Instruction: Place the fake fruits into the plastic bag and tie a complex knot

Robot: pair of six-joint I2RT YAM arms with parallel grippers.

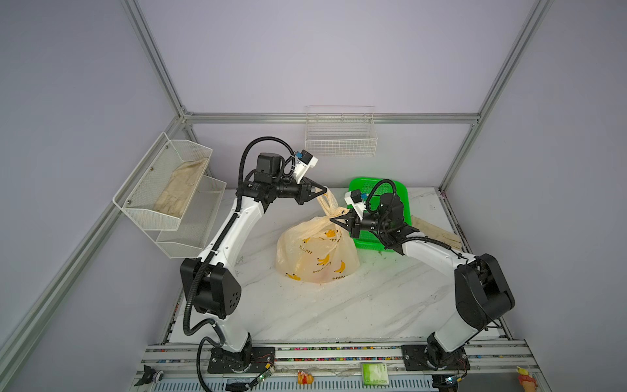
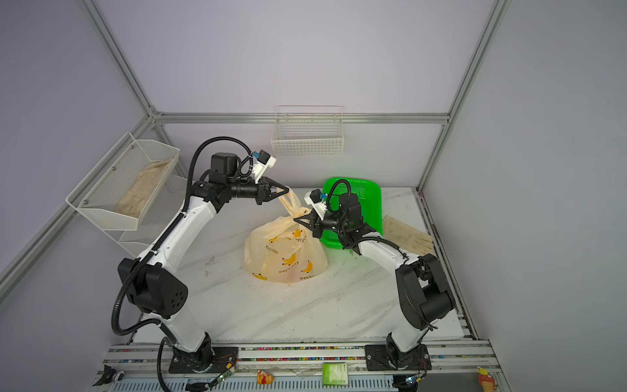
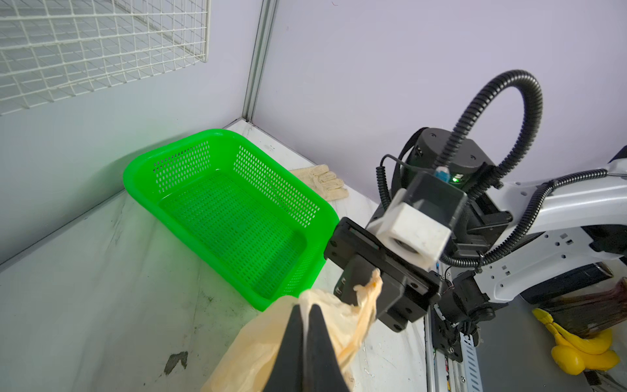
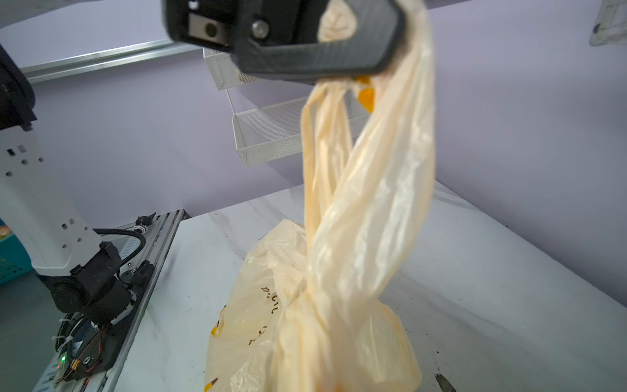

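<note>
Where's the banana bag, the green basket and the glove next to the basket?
plastic bag (image 1: pixel 317 258): in a top view, on its printed bulging side.
green basket (image 3: pixel 271 186): left wrist view, on its perforated side wall.
glove (image 3: pixel 327 181): left wrist view, near its middle.

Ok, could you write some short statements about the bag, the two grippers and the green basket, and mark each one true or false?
1. The left gripper is shut on a handle of the plastic bag. True.
2. The right gripper hangs open, away from the bag. False: it is shut on the bag's gathered neck.
3. The green basket holds fruits. False: the left wrist view shows it empty.
4. The bag's bottom rests on the table. True.
5. A glove lies inside the basket. False: it lies on the table beside the basket.
</note>
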